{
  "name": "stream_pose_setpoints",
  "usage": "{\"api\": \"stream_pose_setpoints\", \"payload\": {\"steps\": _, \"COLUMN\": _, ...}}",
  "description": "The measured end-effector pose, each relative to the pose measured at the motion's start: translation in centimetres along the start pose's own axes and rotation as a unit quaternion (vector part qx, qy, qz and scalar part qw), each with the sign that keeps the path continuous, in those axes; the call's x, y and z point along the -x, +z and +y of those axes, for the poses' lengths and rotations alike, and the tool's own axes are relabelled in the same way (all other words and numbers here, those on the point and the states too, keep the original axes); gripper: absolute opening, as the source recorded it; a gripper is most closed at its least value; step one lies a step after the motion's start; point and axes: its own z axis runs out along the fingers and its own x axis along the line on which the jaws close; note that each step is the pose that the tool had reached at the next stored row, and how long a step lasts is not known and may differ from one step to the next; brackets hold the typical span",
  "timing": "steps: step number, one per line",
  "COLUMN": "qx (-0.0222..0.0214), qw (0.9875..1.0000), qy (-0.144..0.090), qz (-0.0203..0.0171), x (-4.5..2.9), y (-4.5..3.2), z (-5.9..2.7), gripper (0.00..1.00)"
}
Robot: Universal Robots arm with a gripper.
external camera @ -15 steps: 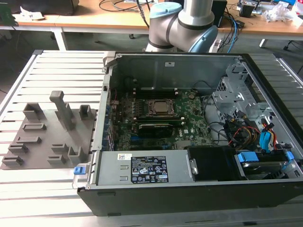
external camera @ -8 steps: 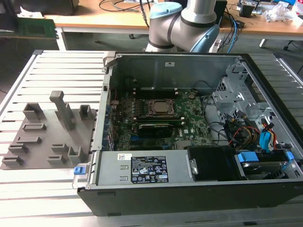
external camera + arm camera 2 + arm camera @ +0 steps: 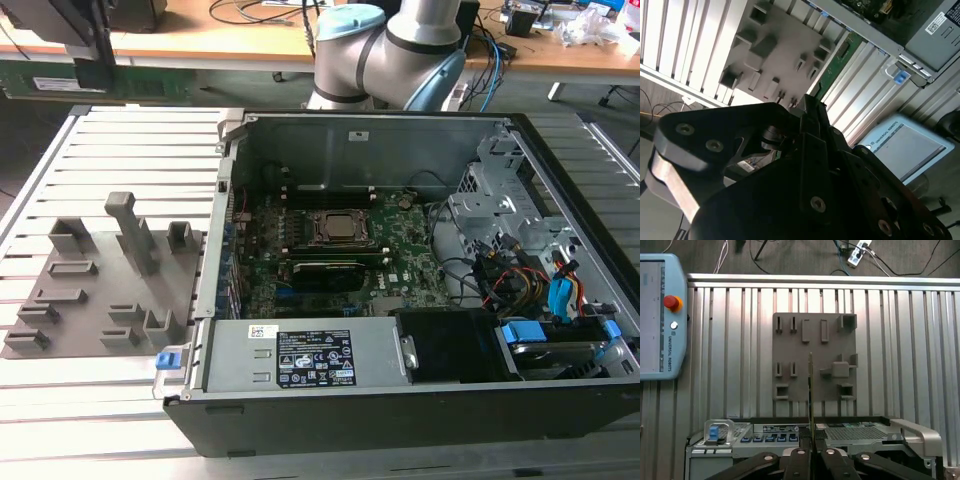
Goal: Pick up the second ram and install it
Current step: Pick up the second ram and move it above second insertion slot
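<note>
The second ram point(image 3: 200, 84) is a long thin green stick held level, high above the slatted table at the exterior view's back left. My gripper point(image 3: 97, 72) is shut on it near its middle. In the first wrist view the ram point(image 3: 810, 390) appears edge-on, rising from between my closed fingers point(image 3: 799, 456), over the grey holder plate point(image 3: 815, 357). The second wrist view shows a strip of the green ram point(image 3: 832, 75) past the black gripper body point(image 3: 807, 107). The open computer case point(image 3: 225, 230) with its motherboard point(image 3: 400, 250) lies to the exterior view's right of the gripper.
The grey holder plate point(image 3: 100, 285) with upright slots sits on the slatted table beside the case. A power supply point(image 3: 310, 355) and a drive bay point(image 3: 560, 340) fill the case's near side. A teach pendant point(image 3: 660, 315) lies at the table's edge. The arm's base point(image 3: 390, 50) stands behind the case.
</note>
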Motion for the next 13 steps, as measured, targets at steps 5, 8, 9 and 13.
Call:
{"api": "stream_pose_setpoints", "payload": {"steps": 5, "qx": 0.0035, "qw": 1.0, "qy": 0.0, "qz": 0.0, "x": 0.31, "y": 1.66, "z": -2.36, "gripper": 0.14}}
{"api": "stream_pose_setpoints", "payload": {"steps": 8, "qx": 0.0051, "qw": 1.0, "qy": 0.0, "qz": 0.0, "x": 0.45, "y": 2.73, "z": -3.71, "gripper": 0.14}}
{"api": "stream_pose_setpoints", "payload": {"steps": 9, "qx": 0.0054, "qw": 1.0, "qy": 0.0, "qz": -0.0001, "x": 0.5, "y": 3.02, "z": -4.07, "gripper": 0.14}}
{"api": "stream_pose_setpoints", "payload": {"steps": 13, "qx": 0.0069, "qw": 1.0, "qy": 0.0, "qz": 0.0, "x": 0.85, "y": 4.84, "z": -6.2, "gripper": 0.14}}
